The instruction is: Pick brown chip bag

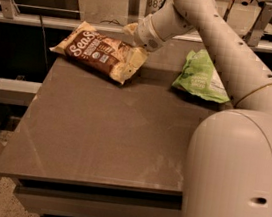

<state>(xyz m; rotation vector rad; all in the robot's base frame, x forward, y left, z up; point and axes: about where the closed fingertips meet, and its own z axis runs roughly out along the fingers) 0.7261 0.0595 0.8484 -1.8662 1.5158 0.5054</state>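
Hand [134, 33] is sitting over the far edge of the tabletop [107, 132], at the end of the arm [212, 30], which is reaching in from the right. The hand is meeting the right end of the brown chip bag [98, 52]. Contact looks likely, but the hand is open, not closed on the bag.

The bag is lying flat, label up, stretching away to the hand's left, with its far end reaching the tabletop's far-left corner. Its right corner is lying just below the hand.

A green snack bag [201, 77] is lying well apart to the hand's right, near the far-right edge and close under the arm. A strip of bare tabletop is separating the two bags. On the near side of the hand, open surface is running all the way to the front edge.
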